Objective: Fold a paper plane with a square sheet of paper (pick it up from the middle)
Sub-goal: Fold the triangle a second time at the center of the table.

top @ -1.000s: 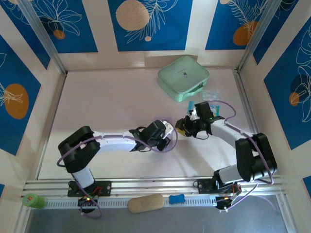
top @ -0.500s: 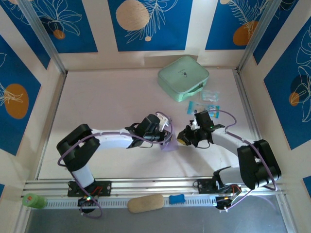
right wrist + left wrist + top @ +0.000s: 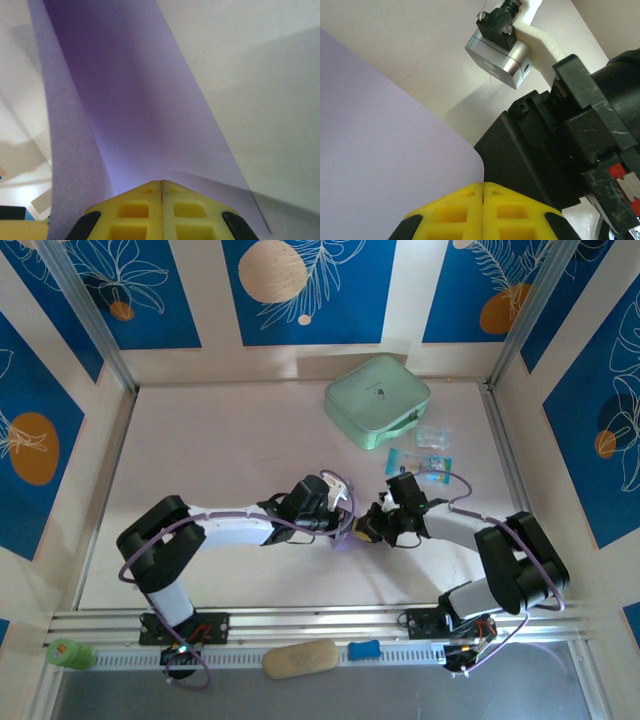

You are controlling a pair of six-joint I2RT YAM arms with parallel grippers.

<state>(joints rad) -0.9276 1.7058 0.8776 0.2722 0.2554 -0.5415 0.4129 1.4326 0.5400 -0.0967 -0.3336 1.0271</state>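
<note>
Left gripper (image 3: 483, 210) and right gripper (image 3: 162, 210) are both clamped shut on the square sheet of paper (image 3: 130, 100), nose to nose just 5 o'clock of bench (image 3: 220, 440) centre. Sheet bows between them, probably pinched from both sides to set a fold. Mint-green case (image 3: 377, 400) sits at 1 o'clock, well apart.

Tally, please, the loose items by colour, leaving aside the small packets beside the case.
Lavender: 1, square sheet of paper
Mint green: 1, case
Green: 1, green piece at the near edge
Tan: 1, tan piece there
Blue: 1, blue piece there
Total: 5
</note>
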